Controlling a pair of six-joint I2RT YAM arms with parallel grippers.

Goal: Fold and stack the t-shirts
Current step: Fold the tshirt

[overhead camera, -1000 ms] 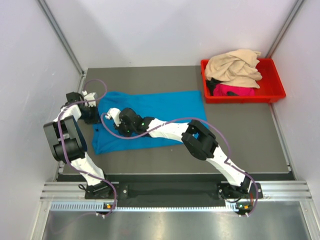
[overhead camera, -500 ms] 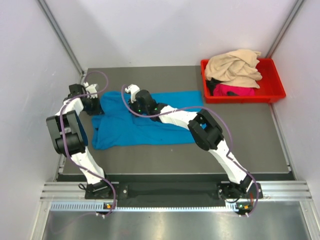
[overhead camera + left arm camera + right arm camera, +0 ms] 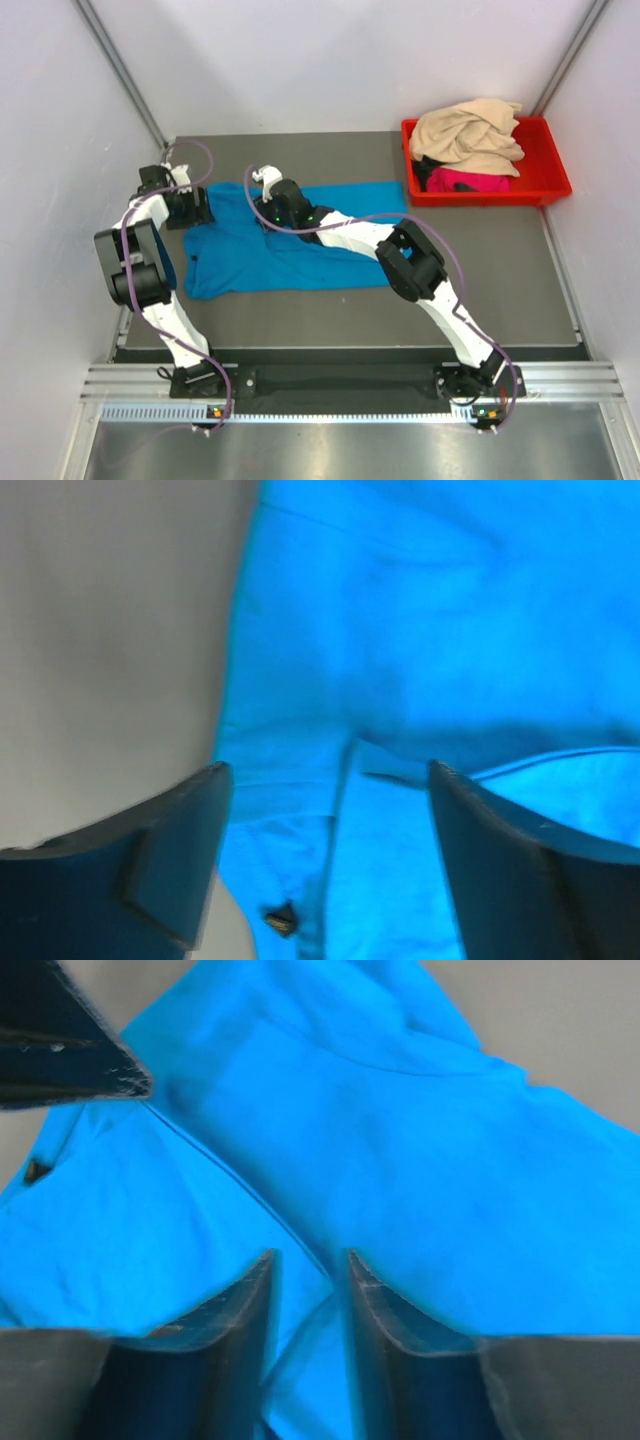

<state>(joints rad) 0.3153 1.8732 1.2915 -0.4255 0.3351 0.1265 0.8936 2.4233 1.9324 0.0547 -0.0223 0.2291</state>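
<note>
The table (image 3: 480, 270) carries the turquoise t-shirt (image 3: 300, 262) spread over its left half, reaching almost to the left edge. The shirt runs from there to the red bin (image 3: 545, 188) in the far right corner, which holds the beige t-shirt (image 3: 465, 130) and the pink t-shirt (image 3: 468, 181). The left tool (image 3: 325, 780) hangs spread wide over the turquoise shirt's left edge, and the right tool (image 3: 310, 1260) stands slightly parted above the cloth near its far edge.

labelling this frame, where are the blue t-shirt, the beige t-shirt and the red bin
blue t-shirt (image 3: 262, 268): top view, flat cloth near its front edge
beige t-shirt (image 3: 468, 130): top view, middle of the crumpled heap
red bin (image 3: 490, 198): top view, near wall
</note>
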